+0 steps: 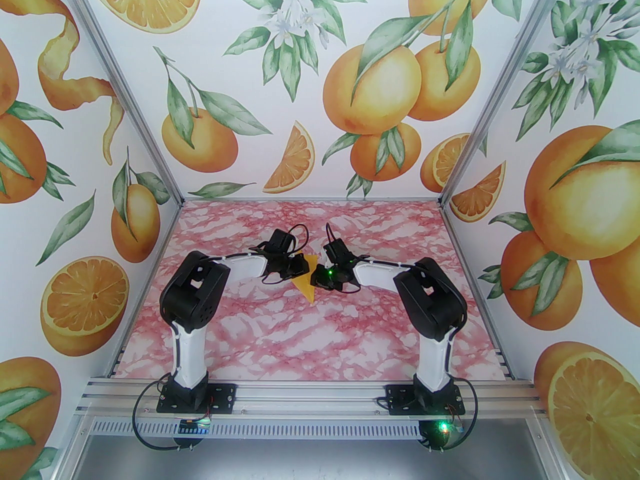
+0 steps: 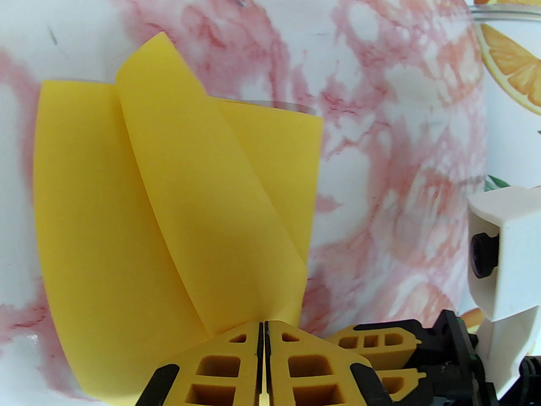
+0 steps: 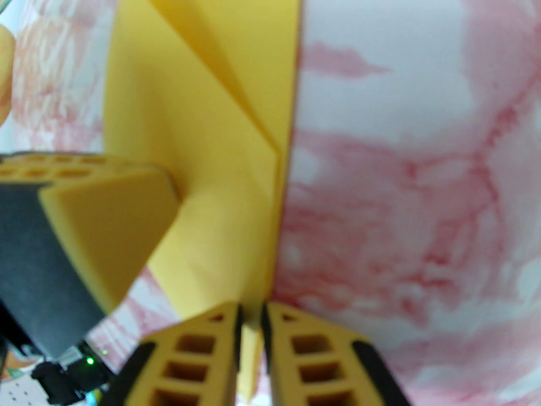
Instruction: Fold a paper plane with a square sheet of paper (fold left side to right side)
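From above, we see a yellow sheet of paper (image 1: 311,283) lying on a pink marbled table (image 1: 300,348). Part of it is covered by two black wrists. The left gripper (image 1: 300,266) meets the paper from its left and the right gripper (image 1: 318,278) from its right, the two almost touching over it.

From the left wrist, we see the paper (image 2: 105,226) resting flat on the table (image 2: 380,100). One long flap is lifted and curled over the paper's middle. The flap narrows down into the left gripper (image 2: 262,326), whose yellow fingers are pressed together on its tip. The right gripper's fingers (image 2: 372,341) sit just right of the paper's near corner.

From the right wrist, we see the paper (image 3: 203,121) with diagonal creases. Its straight right edge runs along the table (image 3: 401,184). The right gripper (image 3: 251,311) is slightly open over the paper's near part. A left gripper finger (image 3: 105,226), blurred, presses on the paper from its left.
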